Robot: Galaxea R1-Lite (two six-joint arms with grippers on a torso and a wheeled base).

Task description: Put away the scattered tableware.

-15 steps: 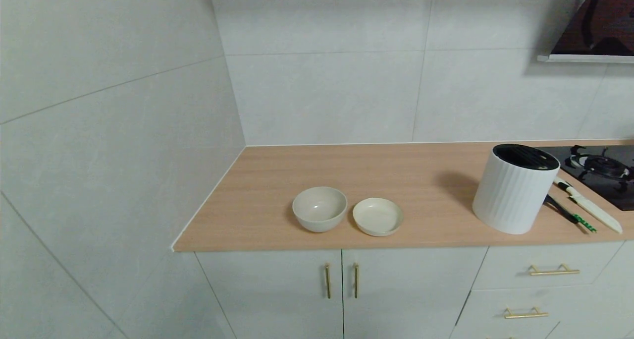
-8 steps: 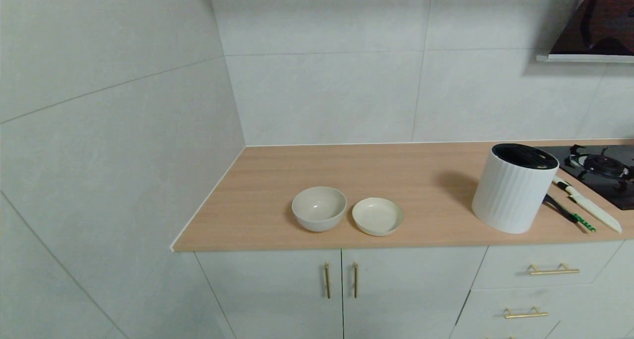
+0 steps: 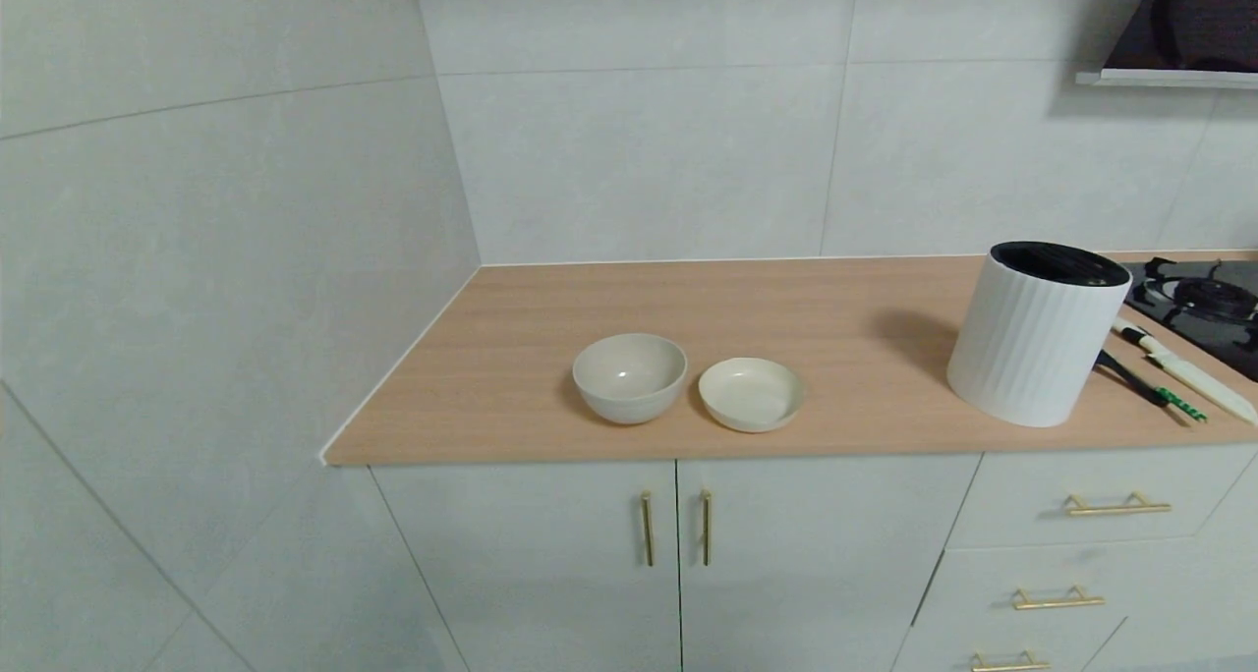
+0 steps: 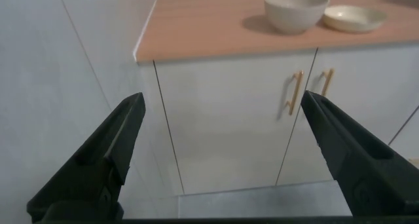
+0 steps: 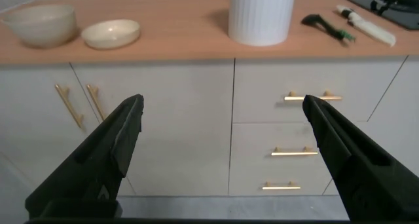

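Bowl and dish sit just beside each other near the front edge of the surface, left of the holder. Left tool and right tool hang before the cabinet, fingers apart, empty.

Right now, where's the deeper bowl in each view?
Head view: bowl on the counter, left of the dish.
Left wrist view: bowl above the gold door handles, beside the dish.
Right wrist view: bowl beside the dish, far from the canister.
Shared landmark: the dish.
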